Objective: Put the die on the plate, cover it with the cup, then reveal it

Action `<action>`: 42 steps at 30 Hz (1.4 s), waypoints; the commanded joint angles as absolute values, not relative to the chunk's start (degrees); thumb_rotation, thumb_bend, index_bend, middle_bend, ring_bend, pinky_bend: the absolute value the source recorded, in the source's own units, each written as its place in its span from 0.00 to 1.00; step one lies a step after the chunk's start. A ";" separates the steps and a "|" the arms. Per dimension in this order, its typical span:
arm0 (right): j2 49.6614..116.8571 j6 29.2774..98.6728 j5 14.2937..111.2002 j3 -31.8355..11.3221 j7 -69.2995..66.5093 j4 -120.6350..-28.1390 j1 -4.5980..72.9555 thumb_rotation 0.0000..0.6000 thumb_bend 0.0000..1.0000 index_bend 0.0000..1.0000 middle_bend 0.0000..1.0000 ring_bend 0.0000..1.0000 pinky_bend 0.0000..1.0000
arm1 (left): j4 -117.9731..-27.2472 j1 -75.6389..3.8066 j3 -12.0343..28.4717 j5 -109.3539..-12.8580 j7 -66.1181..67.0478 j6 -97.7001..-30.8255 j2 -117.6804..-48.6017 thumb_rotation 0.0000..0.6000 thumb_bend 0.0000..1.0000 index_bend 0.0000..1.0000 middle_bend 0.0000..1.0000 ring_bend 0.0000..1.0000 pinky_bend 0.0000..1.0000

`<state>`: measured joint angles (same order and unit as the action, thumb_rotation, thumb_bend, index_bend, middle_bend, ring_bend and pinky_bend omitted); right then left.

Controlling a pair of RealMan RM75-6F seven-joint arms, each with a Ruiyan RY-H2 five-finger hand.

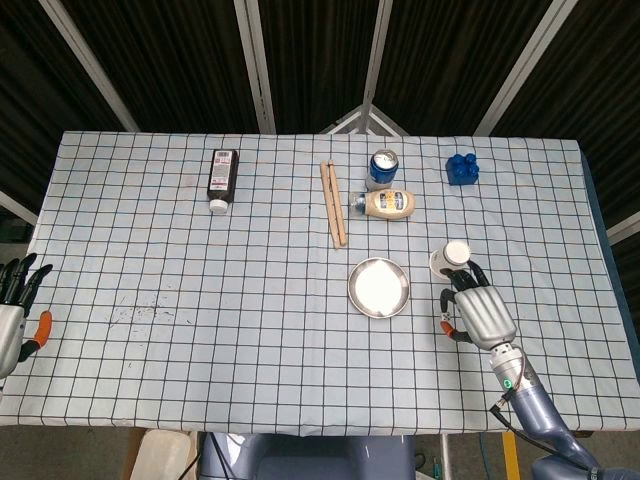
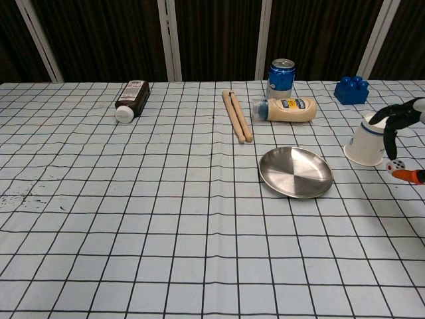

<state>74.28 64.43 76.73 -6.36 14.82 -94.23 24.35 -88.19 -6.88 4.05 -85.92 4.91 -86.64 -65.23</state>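
**Die lifted, plate not yet reached**

The die [image 2: 396, 163] was a small white cube with dark spots, pinched at the tips of the right hand [image 1: 478, 314]; in the chest view it hung clear of the cloth, just beside the cup [image 2: 369, 139] and toward the table's right edge; in the head view it was hidden under the hand. The right hand's dark fingers [image 2: 392, 118] curved down over it, with an orange tip just under the cube. The cup, white paper, stood mouth-down on the table [image 1: 200, 330], close behind the hand; whether a finger brushed it could not be told. The steel plate [image 2: 295, 173] lay bare near the middle of the table, to the left of the hand and well apart from the die.

By my reading the first step was in hand: the die had been picked up but not set down. The next move would call for carrying it leftward over the plate's rim, lowering it to the centre and letting go gently, so it would not roll on the smooth metal; the cup had to be kept from being knocked on the way.

The left hand [image 1: 12, 318] sat off the table's left edge, near its front corner, fingers spread and holding nothing.
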 commanded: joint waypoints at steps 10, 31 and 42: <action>77.51 56.83 70.46 -11.56 21.34 -95.84 32.54 1.00 0.35 0.59 0.18 0.18 0.00 | -87.96 -7.04 3.98 -85.95 4.18 -86.22 -65.02 1.00 0.71 0.12 0.00 0.00 0.00; 90.24 44.59 62.46 -13.68 18.51 -76.62 43.42 1.00 0.35 0.59 0.18 0.18 0.00 | -87.64 -7.61 4.25 -84.86 4.60 -84.87 -65.27 1.00 0.71 0.12 0.00 0.00 0.00; 92.15 43.84 62.77 -12.68 17.80 -74.23 44.48 1.00 0.35 0.58 0.18 0.18 0.00 | -87.66 -7.84 4.19 -84.62 4.86 -84.28 -65.31 1.00 0.71 0.12 0.00 0.00 0.00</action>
